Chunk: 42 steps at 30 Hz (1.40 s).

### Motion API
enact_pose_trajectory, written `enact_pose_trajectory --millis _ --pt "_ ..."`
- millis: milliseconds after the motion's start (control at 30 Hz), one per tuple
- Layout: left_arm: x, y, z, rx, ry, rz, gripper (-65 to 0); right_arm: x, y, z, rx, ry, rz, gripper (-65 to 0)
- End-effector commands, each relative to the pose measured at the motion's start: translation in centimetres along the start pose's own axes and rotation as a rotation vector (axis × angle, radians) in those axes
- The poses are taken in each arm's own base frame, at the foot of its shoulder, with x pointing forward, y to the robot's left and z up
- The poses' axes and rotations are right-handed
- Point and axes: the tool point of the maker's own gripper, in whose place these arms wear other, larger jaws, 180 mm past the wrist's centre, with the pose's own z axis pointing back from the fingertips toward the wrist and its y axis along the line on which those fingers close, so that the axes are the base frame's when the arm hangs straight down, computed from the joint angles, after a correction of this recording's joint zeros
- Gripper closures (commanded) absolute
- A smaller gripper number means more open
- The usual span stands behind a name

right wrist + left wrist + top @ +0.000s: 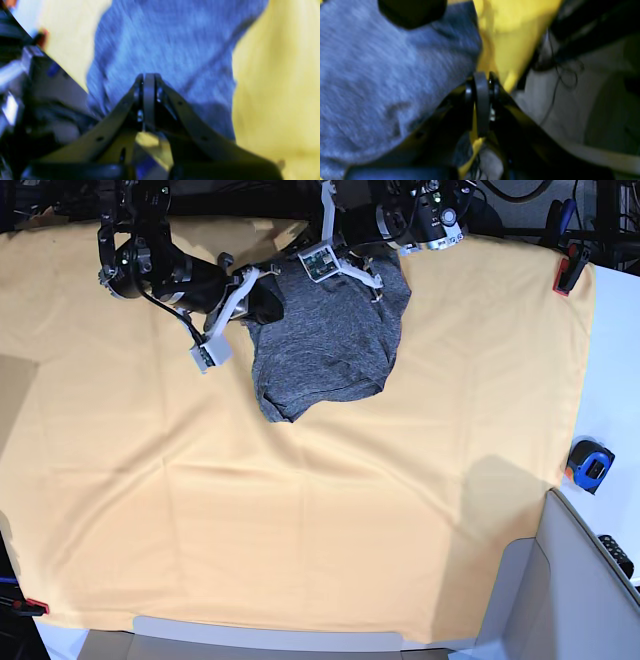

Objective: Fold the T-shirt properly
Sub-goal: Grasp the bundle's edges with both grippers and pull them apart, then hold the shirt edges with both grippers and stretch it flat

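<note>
**Both grippers closed at the far edge of a bunched T-shirt: the risks from here**

The T-shirt is seen against the yellow-orange cloth point(300, 510) covering the tabletop, at the far side of the base view and just left of centre, right under the two arms. It is a compact, partly folded bundle, not a neat rectangle.

The left gripper point(482, 82) has its jaws pressed together; yellow cloth shows around and behind the tips, with the grey knit just beside them. Whether it has pinched shirt, table cover or nothing, I cannot tell through the blur. The right gripper point(147, 80) is likewise fully closed, with the shirt directly beyond its tips; whether fabric is caught between them cannot be made out.

What could go wrong:
- The knit looks thin and limp, so a layer pulled by one pinch would likely sag and undo the layers beneath.
- Two arms working at the same end risk uneven pulls, skewing the fold line.

In the base view the bundle's long axis runs from the far edge toward the near edge, leaning slightly to the left as it comes nearer. The wider end sits far, under the grippers; the narrower, rounded end points toward the camera. No collar or sleeve is clearly visible.
</note>
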Motion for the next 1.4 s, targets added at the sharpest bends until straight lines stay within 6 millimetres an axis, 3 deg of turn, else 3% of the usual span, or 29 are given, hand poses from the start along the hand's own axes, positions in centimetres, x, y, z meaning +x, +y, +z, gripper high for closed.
enact_pose_trajectory --millis 0,267,400,600,700,900,1033,1200,1367 --pt "0.8 0.1 0.3 0.003 -0.027 -0.006 0.0 0.9 0.7 0.2 0.022 -0.024 0.033 0.0" --pt "0.0 3.3 1.2 0.089 -0.001 0.006 0.0 -1.0 -1.4 -2.6 0.027 0.084 -0.039 0.0" --pt "-1.9 5.7 1.8 0.183 0.083 -0.021 0.0 -1.1 -2.2 -3.6 0.026 0.089 -0.068 0.0" --pt "-4.1 7.3 2.5 0.275 0.206 -0.095 0.0 -1.0 -3.5 -4.0 0.004 0.096 -0.086 0.0" --pt "-6.3 7.3 3.4 0.297 0.293 -0.129 0.0 -1.0 -4.5 -3.8 -0.055 0.106 -0.056 0.0" --pt "-8.4 8.5 4.9 0.340 0.395 -0.198 0.0 -1.6 -7.8 -3.1 -0.238 0.147 0.019 0.0" --pt "-9.6 11.0 7.3 0.427 0.443 -0.180 0.0 -0.4 -8.0 -2.5 -0.289 0.120 0.073 0.0" --pt "-9.6 13.7 9.9 0.530 0.442 -0.144 0.0 1.7 -8.9 -0.6 -0.341 0.037 0.060 0.0" --pt "-8.3 12.8 8.4 0.508 0.363 -0.092 -0.2 2.8 -8.0 -0.1 -0.335 -0.016 0.054 0.0"
